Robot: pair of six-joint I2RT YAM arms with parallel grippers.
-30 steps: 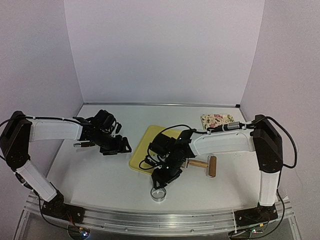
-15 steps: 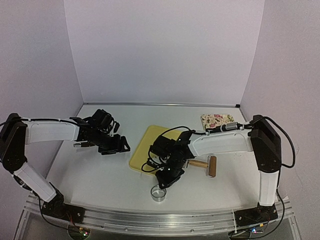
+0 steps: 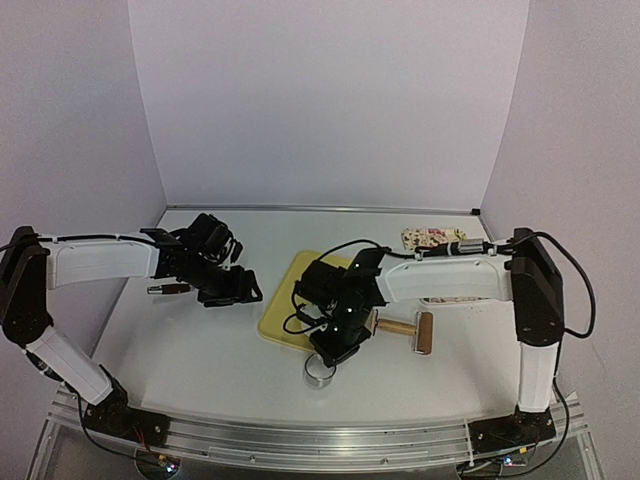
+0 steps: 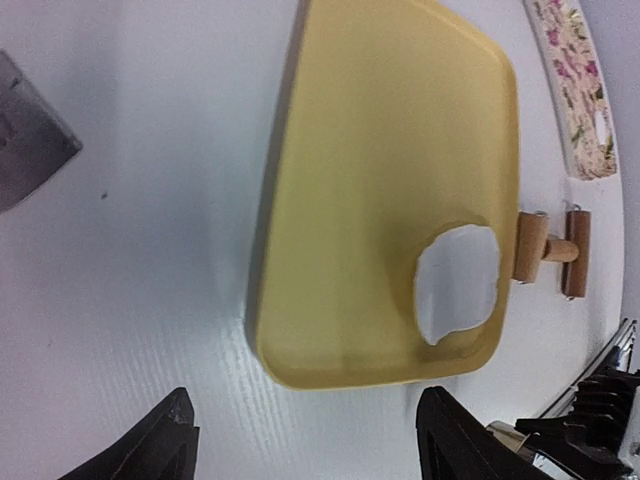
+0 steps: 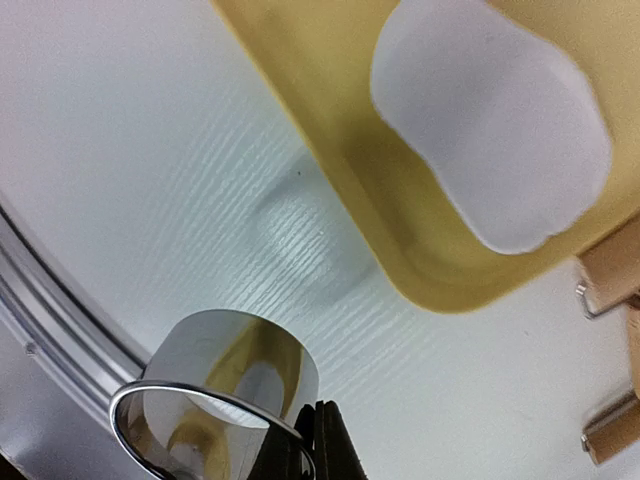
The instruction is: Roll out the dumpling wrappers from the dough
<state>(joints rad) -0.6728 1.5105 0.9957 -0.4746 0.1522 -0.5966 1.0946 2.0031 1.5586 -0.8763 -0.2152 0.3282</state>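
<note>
The left hand (image 4: 305, 420) hangs over the bare white surface (image 4: 120, 260), its two fingers spread wide with nothing between them. Ahead of it lies a yellow board (image 4: 380, 180). On the board's corner that is far from the left hand and close to the right hand rests one sheet of dough, flat, white and oblong. The right hand (image 5: 315, 425), just off that corner, is pinched narrow on the wall of a shiny ring cutter (image 5: 230, 370). The ring's shadow falls apart from it on the surface. Beyond the right hand lies a wooden rolling pin (image 3: 405, 328), just beside the board, and further off a floral pad (image 3: 432, 238).
</note>
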